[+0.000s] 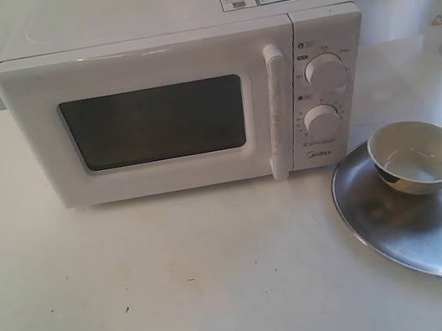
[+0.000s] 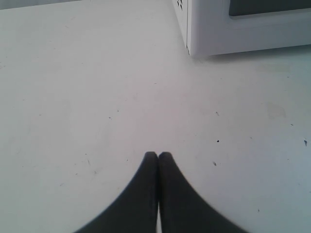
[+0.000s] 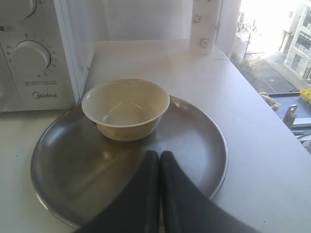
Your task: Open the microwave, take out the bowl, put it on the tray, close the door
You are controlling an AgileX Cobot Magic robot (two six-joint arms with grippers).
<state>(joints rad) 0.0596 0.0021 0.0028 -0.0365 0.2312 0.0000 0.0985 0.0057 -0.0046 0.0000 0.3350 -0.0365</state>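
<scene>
Fingertips of the right gripper (image 3: 159, 154) press together over the tray (image 1: 439, 252), where the bowl (image 1: 419, 156) sits toward its twelve o'clock rim, at four o'clock from the microwave (image 1: 171, 21) with its door (image 1: 145, 68) shut, while the left gripper (image 2: 158, 155), likewise pressed together, hangs over the table (image 1: 140, 289).

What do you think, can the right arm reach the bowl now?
Probably yes: the bowl sits on the tray just ahead of the right arm's shut jaws, nothing between them; they would need opening first.
</scene>
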